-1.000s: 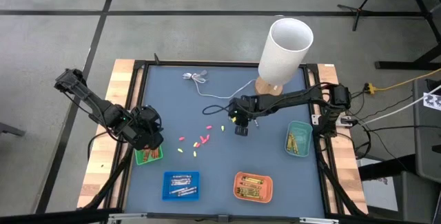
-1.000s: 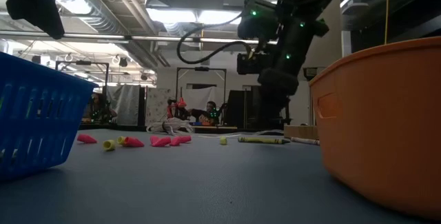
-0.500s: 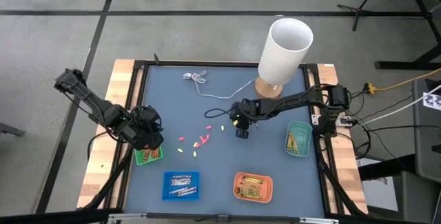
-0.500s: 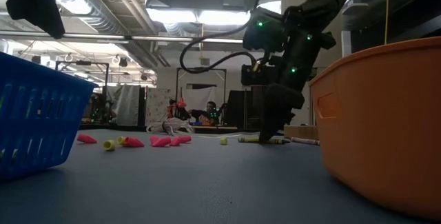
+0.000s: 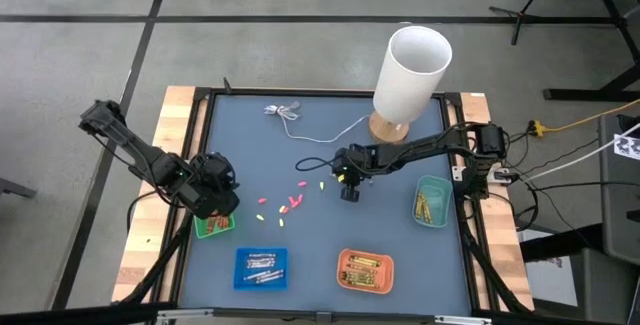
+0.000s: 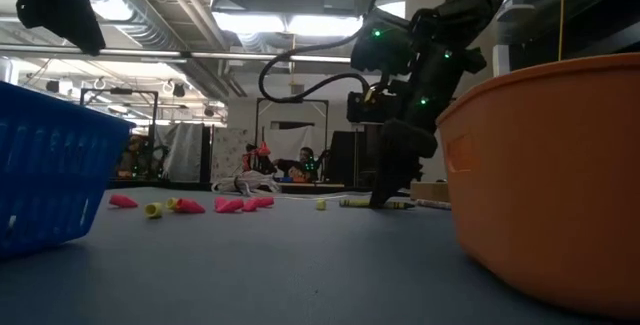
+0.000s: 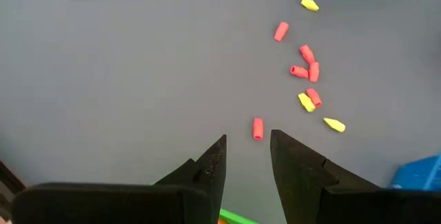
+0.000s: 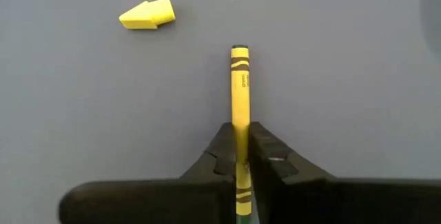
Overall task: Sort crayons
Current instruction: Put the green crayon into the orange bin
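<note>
While right hand (image 8: 240, 156) pinches yellow crayon (image 8: 239, 93) | yellow cap (image 8: 147, 14) nearby

A yellow crayon (image 8: 239, 107) with dark bands near its end is lying on the blue-grey mat (image 5: 300, 145), and a plain yellow cap (image 8: 147, 14) is showing beside it. Pink-red and yellow bits (image 5: 283, 205) are dotting the mat's middle. The green tray (image 5: 213, 225) is holding reddish sticks, the blue tray (image 5: 262, 268) pale ones, the orange tray (image 5: 365, 270) yellow and orange ones, and the teal tray (image 5: 433, 200) yellowish ones. A white tube (image 5: 410, 73) is standing on a tan base. A white cable (image 5: 288, 115) is curling near the far edge. The table rim (image 5: 150, 205) is showing pale wood.
</note>
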Motion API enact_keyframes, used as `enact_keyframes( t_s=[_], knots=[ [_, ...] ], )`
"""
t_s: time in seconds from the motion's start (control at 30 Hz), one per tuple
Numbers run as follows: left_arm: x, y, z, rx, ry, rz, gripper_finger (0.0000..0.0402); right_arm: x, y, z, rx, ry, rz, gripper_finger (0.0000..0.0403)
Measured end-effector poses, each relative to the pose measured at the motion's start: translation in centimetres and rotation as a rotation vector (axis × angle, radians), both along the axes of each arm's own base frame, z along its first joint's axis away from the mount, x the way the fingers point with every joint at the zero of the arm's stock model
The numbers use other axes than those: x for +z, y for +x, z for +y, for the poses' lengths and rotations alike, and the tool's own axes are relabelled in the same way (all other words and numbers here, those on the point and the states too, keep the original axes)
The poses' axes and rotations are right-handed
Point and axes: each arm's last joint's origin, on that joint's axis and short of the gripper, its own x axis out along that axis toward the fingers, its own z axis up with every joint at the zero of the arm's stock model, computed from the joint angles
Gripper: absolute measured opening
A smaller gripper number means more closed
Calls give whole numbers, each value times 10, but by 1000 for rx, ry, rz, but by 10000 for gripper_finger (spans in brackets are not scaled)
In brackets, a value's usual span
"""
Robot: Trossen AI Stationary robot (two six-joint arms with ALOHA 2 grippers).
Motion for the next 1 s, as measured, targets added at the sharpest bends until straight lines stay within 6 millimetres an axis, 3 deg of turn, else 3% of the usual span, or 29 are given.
enact_keyframes(
  t_s=[0.3,0.5,0.77,1.0],
  knots=[
    [-11,14,-9,3,57,34,98,0,0,1,5,12,-2,21],
    [-21,36,-24,-93,93,16,98,3,2,9,16,66,-22,13],
    [-33,66,-44,-260,149,-38,98,35,12,48,137,94,-60,17],
    [-44,79,-52,-285,164,-42,98,71,18,103,233,117,-38,18]
  ],
)
